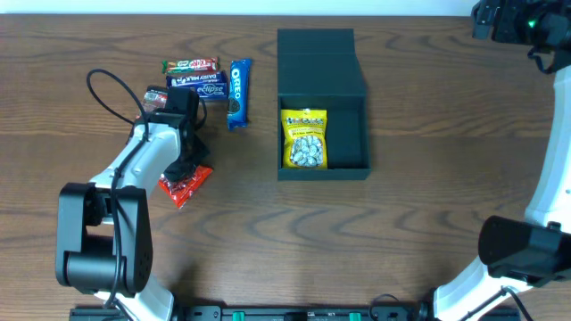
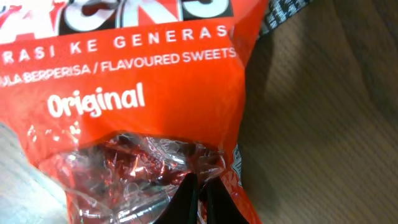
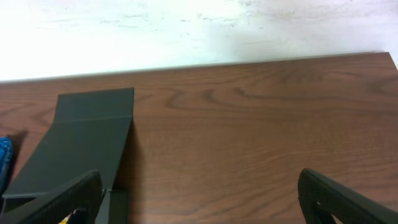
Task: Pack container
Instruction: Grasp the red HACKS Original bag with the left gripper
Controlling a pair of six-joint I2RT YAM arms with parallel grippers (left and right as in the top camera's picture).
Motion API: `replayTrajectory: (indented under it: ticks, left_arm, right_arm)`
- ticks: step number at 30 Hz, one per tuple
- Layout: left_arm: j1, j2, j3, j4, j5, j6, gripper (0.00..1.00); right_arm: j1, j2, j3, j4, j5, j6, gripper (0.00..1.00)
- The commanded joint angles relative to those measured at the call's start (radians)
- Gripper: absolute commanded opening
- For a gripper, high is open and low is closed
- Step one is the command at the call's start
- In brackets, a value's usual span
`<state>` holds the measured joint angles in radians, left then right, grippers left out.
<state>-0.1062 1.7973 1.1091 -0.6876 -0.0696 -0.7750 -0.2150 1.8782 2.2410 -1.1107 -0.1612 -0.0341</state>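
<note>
The dark teal-black box [image 1: 357, 134] stands open at table centre, its flap lid [image 1: 317, 58] laid back; a yellow snack packet [image 1: 304, 138] lies inside. The lid also shows in the right wrist view [image 3: 87, 137]. My left gripper [image 1: 186, 169] is shut on the edge of a red sweets packet [image 1: 186, 185], which fills the left wrist view [image 2: 124, 112] with the fingertips [image 2: 199, 199] pinching it. My right gripper [image 3: 199, 199] is open and empty, held high at the far right of the table.
Left of the box lie an Oreo pack [image 1: 238, 92], a blue Eclipse pack [image 1: 207, 89] and a red-green bar [image 1: 190, 65]. A black cable [image 1: 103, 94] loops by the left arm.
</note>
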Motion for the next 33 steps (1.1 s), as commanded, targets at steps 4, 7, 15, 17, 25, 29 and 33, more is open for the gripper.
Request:
replayTrajectory:
  ticks: [4,7,15,17,25,29,33]
  left_arm:
    - [-0.001,-0.026,0.087,-0.097,-0.006,-0.007,0.06]
    - [-0.011,-0.085,0.131,-0.114,-0.042,-0.007,0.06]
    - [-0.053,-0.195,0.159,-0.110,-0.102,-0.006,0.06]
    - [-0.060,-0.195,0.159,-0.116,-0.103,-0.006,0.06]
    - [-0.063,-0.116,0.153,-0.163,-0.097,-0.086,0.77]
    - [-0.063,-0.053,0.153,-0.192,-0.092,-0.153,0.78]
    - [-0.062,0.012,0.153,-0.196,-0.066,-0.182,0.85]
  right_arm:
    - [-0.008,-0.011,-0.005,0.000,-0.005,-0.008,0.99]
    - [-0.008,-0.011,-0.005,0.000,-0.005,-0.008,0.99]
    - [-0.008,-0.011,-0.005,0.000,-0.005,-0.008,0.99]
    - [-0.008,-0.011,-0.005,0.000,-0.005,-0.008,0.99]
    - [-0.008,-0.011,-0.005,-0.001,-0.005,-0.008,0.99]
    - [-0.008,-0.011,-0.005,-0.001,-0.005,-0.008,0.99]
    - [-0.008,-0.011,-0.005,0.000,-0.005,-0.008,0.99]
